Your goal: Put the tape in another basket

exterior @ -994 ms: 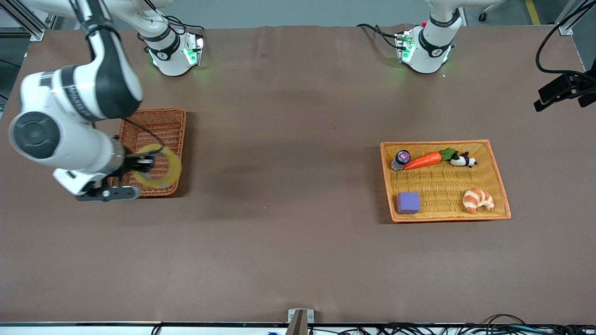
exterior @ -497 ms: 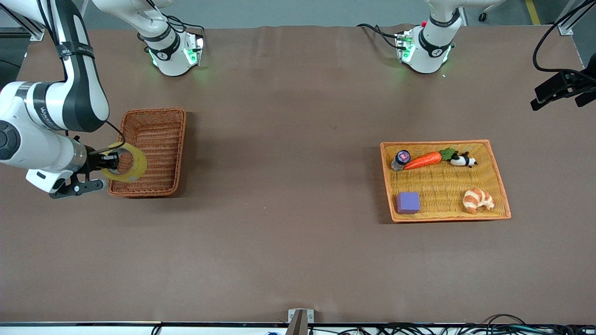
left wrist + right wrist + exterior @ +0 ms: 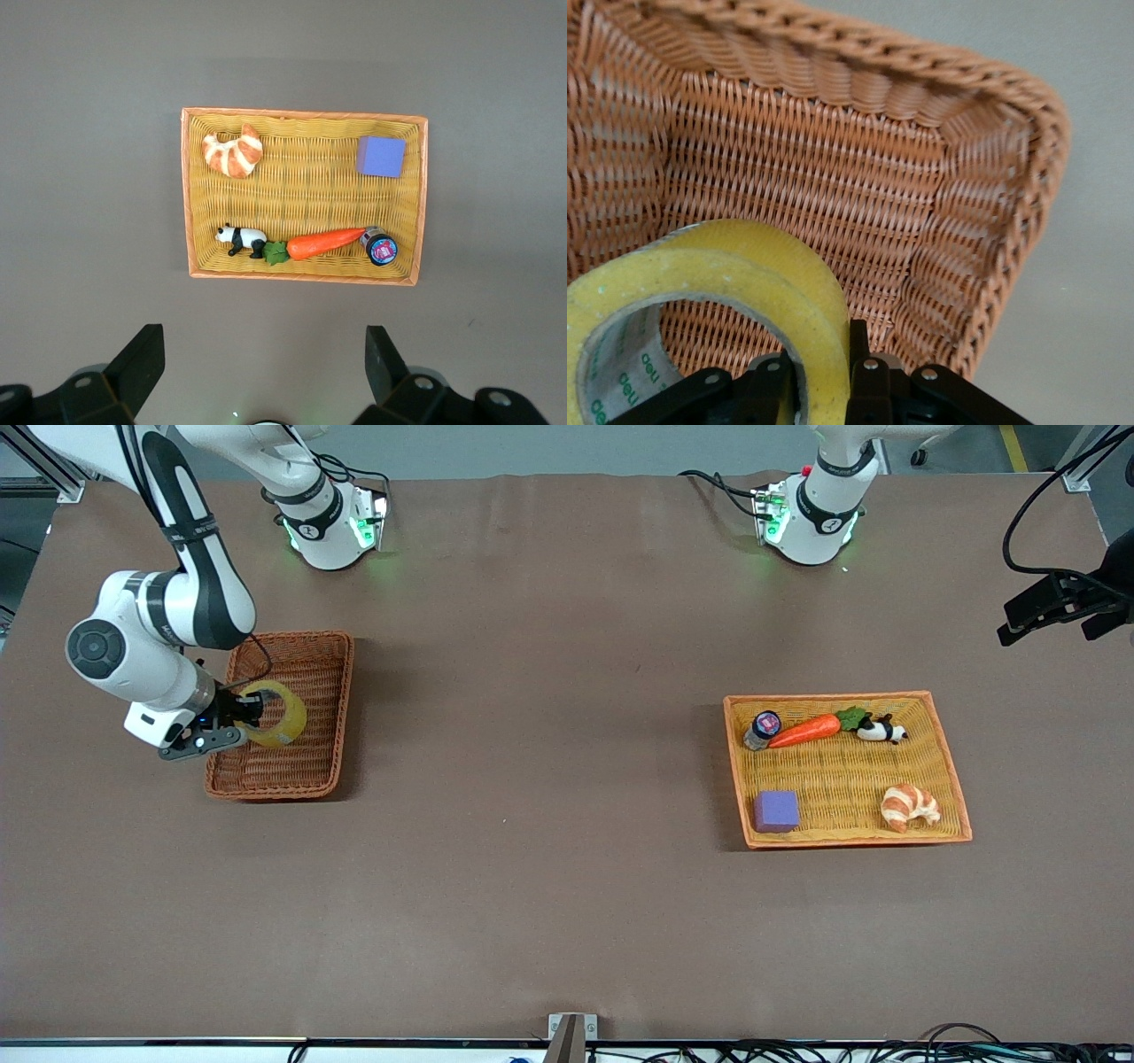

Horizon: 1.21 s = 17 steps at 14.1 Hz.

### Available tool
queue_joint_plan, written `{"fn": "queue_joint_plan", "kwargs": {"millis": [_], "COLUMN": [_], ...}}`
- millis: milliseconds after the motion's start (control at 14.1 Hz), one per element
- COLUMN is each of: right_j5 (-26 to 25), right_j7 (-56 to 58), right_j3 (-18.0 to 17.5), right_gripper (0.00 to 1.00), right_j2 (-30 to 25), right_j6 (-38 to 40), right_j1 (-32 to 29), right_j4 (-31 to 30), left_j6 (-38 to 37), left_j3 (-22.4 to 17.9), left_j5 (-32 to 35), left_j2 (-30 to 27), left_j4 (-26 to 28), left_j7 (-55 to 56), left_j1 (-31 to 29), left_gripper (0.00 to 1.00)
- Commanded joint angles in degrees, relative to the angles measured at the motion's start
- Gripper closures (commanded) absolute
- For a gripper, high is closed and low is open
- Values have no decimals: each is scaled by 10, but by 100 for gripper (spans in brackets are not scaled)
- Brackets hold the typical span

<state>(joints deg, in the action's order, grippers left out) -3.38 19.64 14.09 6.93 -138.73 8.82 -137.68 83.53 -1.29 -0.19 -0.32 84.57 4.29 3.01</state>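
Pinching the wall of the translucent yellowish roll of packing tape (image 3: pixel 276 713), the right gripper (image 3: pixel 241 712) holds it over the deep dark reddish-brown wicker basket (image 3: pixel 328 657) at the right arm's end of the table. In the right wrist view the fingers (image 3: pixel 864 367) clamp the tape ring's wall, one finger inside by the grey core, with the basket's woven wall just beneath. Judged step: lowering for the drop; tape looks airborne, not resting on the weave yet. Next move likely calls for a short descent, then spreading the fingers. The left gripper (image 3: pixel 257 390) waits high over the wide shallow orange-yellow woven tray (image 3: pixel 948 757), fingers spread, nothing in them.
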Motion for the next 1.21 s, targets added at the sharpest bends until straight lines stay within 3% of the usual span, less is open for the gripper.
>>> {"fn": "queue_joint_plan", "kwargs": {"millis": [0, 213, 284, 497, 781, 923, 1065, 1136], "right_j5": [11, 11, 12, 13, 13, 13, 13, 14], "right_j7": [18, 17, 17, 15, 15, 12, 8, -8], "right_j3": [4, 3, 3, 3, 3, 3, 2, 0], "right_gripper": [99, 96, 89, 52, 35, 1, 0, 0], "right_j2": [-29, -26, -22, -17, -15, -18, -39, -48], "right_j6": [-66, -73, -77, -86, -86, -77, -22, 42], "right_j1": [1, 3, 3, 4, 5, 6, 5, 1], "right_j4": [-65, -75, -77, -79, -77, -72, -28, 27], "left_j6": [7, 7, 6, 6, 6, 6, 6, 6], "left_j3": [4, 4, 4, 4, 4, 4, 4, 4], "left_j5": [13, 13, 13, 12, 12, 12, 10, 10], "left_j2": [-4, -4, -5, -5, -5, -5, -5, -5], "left_j4": [5, 5, 5, 5, 5, 5, 5, 5], "left_j7": [-5, -5, -5, -5, -5, -5, -5, -5], "left_j1": [0, 0, -1, -4, -4, -3, -4, -4], "left_gripper": [0, 0, 0, 0, 0, 0, 0, 0]}}
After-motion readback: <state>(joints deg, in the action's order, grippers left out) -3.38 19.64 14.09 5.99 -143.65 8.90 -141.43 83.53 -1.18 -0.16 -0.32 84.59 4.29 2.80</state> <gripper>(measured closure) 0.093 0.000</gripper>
